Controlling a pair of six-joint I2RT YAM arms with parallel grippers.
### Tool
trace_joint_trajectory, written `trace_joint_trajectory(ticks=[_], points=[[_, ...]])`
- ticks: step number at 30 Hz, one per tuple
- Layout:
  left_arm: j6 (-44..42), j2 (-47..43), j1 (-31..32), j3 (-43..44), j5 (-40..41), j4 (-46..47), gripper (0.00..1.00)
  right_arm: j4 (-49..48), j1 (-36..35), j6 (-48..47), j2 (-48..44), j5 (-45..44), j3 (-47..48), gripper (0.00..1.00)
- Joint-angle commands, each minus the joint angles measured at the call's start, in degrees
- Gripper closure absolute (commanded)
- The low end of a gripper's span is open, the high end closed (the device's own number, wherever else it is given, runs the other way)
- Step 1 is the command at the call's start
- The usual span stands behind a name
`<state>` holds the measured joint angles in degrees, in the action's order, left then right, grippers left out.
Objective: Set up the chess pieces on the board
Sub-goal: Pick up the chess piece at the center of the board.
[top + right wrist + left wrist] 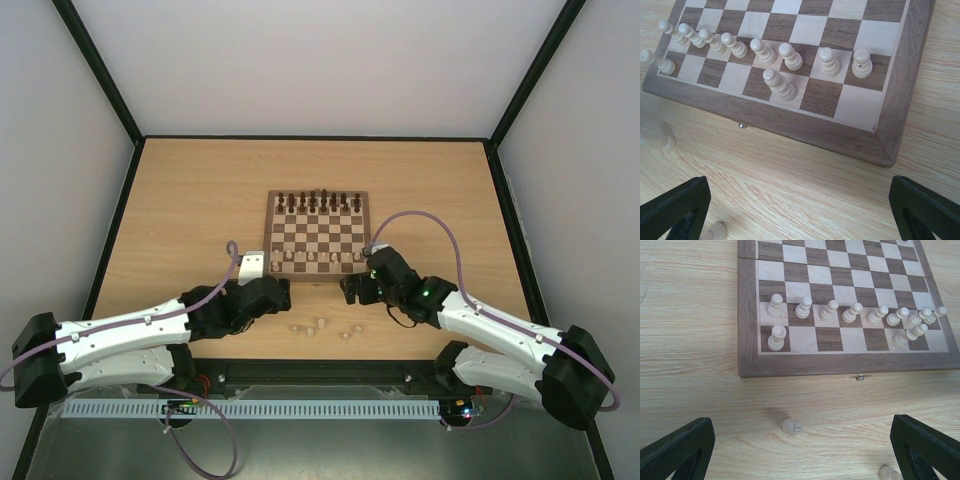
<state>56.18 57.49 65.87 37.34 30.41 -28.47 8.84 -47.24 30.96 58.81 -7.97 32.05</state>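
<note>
Pieces not yet placed, a handful of pale ones [322, 326], lie on the table between the arm bases and the board's near edge. The left gripper [800, 452] hangs over them with fingers wide apart and nothing held. One piece [792, 427] sits on the wood just ahead of its gap, another [888, 473] beside its right finger. The right gripper [800, 212] is also spread and empty, with a piece [715, 231] near its left finger.

I judge the step to be a pick-up. Centre on one piece, come straight down, and close on its body rather than its head, since they are small and look easy to tip.

On the board [747, 315], the near rank holds only a few pieces, such as the corner one [776, 337], so it has several empty squares. Bring each piece in low from the near side, because the pawn row [852, 312] stands just behind. Dark pieces [316, 203] fill the far side.
</note>
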Motion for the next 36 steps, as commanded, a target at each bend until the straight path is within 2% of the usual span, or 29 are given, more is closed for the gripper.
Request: trace_joint_trajectory(ticks=[1, 21, 30, 36], points=[[1.72, 0.19, 0.36, -0.34, 2.82, -2.52, 0.01, -0.66, 0.07, 0.77, -1.33, -1.91, -1.2, 0.02], [3.86, 8.32, 0.33, -1.83, 2.5, -0.71, 0.02, -2.02, 0.1, 0.68, -1.42, -0.18, -2.14, 0.01], [1.18, 14.34, -0.05, -2.79, -0.48, 4.97, 0.29, -2.24, 0.07, 0.59, -0.75, 0.13, -2.06, 0.01], [-0.99, 17.96, -0.71, -2.58, -3.05, 7.83, 0.39, -2.29, 0.11, 0.59, -0.8, 0.2, -2.21, 0.01]])
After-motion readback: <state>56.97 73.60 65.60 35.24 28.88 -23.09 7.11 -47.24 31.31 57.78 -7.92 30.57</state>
